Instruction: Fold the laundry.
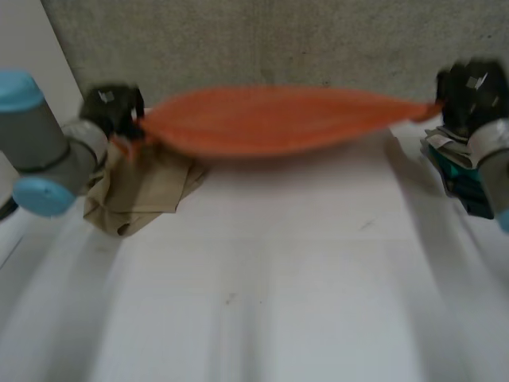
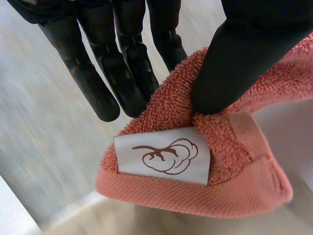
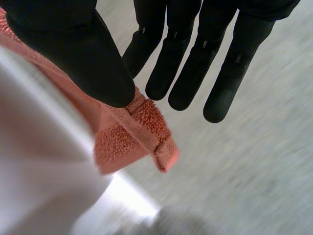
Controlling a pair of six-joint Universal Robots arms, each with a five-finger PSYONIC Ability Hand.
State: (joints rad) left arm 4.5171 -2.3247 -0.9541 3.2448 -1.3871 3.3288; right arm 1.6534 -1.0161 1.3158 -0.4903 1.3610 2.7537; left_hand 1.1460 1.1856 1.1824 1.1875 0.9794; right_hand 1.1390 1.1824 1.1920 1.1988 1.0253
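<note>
An orange towel [image 1: 270, 119] is stretched in the air across the far side of the white table [image 1: 278, 270], held at both ends. My left hand [image 1: 111, 111] grips its left corner. In the left wrist view the thumb [image 2: 234, 63] pinches the terry corner [image 2: 195, 161], which carries a white label, against the straight fingers [image 2: 122, 73]. My right hand [image 1: 469, 91] holds the right corner. In the right wrist view its thumb [image 3: 83, 58] presses the hemmed corner [image 3: 142, 132] against the fingers [image 3: 195, 63].
A crumpled beige cloth [image 1: 135, 195] lies on the table under the towel's left end. Folded teal and grey laundry [image 1: 457, 167] is stacked at the table's right edge. A grey wall [image 1: 262, 40] rises just behind the table.
</note>
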